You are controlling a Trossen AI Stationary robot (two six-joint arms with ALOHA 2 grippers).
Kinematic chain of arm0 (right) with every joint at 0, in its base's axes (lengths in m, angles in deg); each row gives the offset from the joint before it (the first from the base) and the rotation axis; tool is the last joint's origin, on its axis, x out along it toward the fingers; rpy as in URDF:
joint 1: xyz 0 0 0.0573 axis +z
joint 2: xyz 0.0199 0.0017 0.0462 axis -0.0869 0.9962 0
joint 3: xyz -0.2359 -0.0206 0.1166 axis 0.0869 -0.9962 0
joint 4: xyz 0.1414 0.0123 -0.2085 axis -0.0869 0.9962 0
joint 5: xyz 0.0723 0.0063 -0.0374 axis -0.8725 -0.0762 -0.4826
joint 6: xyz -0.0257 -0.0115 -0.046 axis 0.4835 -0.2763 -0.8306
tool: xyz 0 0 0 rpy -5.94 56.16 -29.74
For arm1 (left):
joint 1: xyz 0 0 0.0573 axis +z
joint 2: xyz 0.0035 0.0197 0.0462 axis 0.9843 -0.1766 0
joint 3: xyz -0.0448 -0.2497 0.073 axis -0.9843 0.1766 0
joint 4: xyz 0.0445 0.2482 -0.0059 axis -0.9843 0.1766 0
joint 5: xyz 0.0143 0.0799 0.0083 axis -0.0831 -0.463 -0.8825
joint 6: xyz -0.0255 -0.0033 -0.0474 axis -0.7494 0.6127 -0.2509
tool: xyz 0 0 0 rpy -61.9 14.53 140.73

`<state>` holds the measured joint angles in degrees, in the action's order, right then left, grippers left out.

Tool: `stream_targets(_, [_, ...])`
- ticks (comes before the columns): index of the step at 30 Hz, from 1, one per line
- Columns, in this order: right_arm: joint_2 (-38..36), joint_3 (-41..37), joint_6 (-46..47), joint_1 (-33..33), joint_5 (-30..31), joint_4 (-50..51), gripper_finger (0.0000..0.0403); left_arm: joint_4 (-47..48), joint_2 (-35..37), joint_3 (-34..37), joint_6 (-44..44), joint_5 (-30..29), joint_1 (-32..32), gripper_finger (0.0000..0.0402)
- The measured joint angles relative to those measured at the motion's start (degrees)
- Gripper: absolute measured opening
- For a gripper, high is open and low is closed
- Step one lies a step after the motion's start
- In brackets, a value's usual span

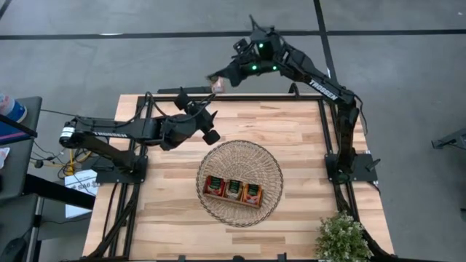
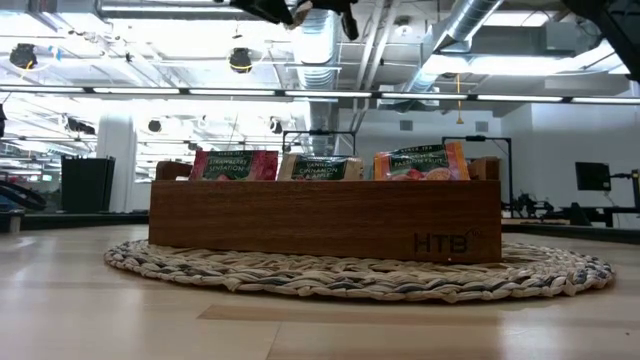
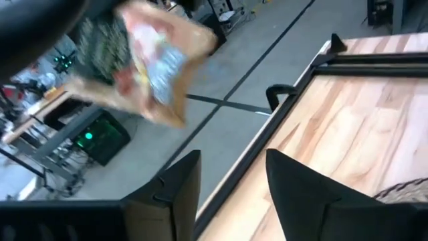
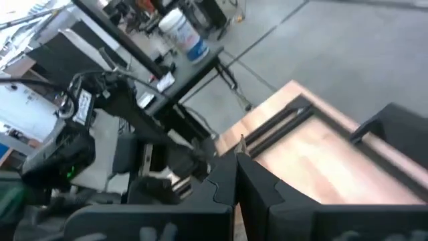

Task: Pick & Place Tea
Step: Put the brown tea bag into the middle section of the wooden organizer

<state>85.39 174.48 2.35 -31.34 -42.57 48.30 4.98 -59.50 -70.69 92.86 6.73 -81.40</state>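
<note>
The wooden bench (image 1: 306, 145) is carrying everything, with a dark arm coming in from each side. The right arm (image 1: 320, 81) is reaching from the right edge out past the far edge. The left arm (image 1: 116, 133) is stretching in from the left edge towards the far middle of the bench.

The round wicker basket (image 1: 269, 156) is lying flat near the middle of the bench. The brown wooden tray (image 2: 320, 215) is sitting on it. A small green plant (image 1: 341, 236) is standing at the near right corner.

The right gripper (image 1: 222, 78) is hanging just beyond the far edge. Its fingers are pressed together on one tea sachet (image 3: 144, 63), which is dangling in the air off the bench. The left gripper (image 3: 231, 161) is hovering just inside that edge, near the sachet but apart from it. Its fingers are standing apart with nothing between them.

In the tray, a red sachet (image 2: 235, 165), a pale sachet (image 2: 320, 168) and an orange sachet (image 2: 420, 162) are standing upright, one in each compartment.
</note>
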Motion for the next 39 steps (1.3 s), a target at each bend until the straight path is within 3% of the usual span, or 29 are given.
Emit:
stream_targets(5, [-0.28, 3.78, -2.3, -2.12, -0.59, 3.49, 0.0, -0.07, 0.34, 0.02, -3.44, -1.71, -0.98, 0.0173])
stream_targets(9, [-6.11, 2.83, -9.03, -1.35, 0.47, 11.11, 0.0, 0.07, 2.27, 0.09, -6.53, -5.11, -2.27, 0.0174])
stream_targets(13, [-12.08, 2.65, -14.94, 0.84, 3.68, 20.41, 0.0, -0.04, 5.67, 0.09, -9.57, -4.81, -2.51, 0.0174])
stream_targets(16, [-16.04, 2.54, -17.96, 2.48, 8.83, 24.89, 0.0, -0.22, 8.2, 0.08, -11.1, -2.3, -2.4, 0.0174])
stream_targets(22, [-22.7, 2.61, -20.43, 8.2, 16.45, 33.52, 0.0, -3.53, 11.34, 0.07, -13.63, 8.49, -2.2, 0.0174])
stream_targets(28, [-26.91, 0.79, -19.11, 16.11, 23.18, 40.18, 0.0, -3.07, 11.44, 0.07, -17.67, 13.08, -2.3, 0.0174])
stream_targets(33, [-35.41, -15.47, -14.04, 22.76, 28.93, 31.46, 0.0, -2.6, 11.09, 0.07, -20.83, 15.5, -2.43, 0.0174])
stream_targets(39, [-48.54, -46.2, -7.02, 30.57, 29.59, 3.09, 0.0, -2.57, 11.13, 0.07, -21.84, 19.91, -2.66, 0.0174])
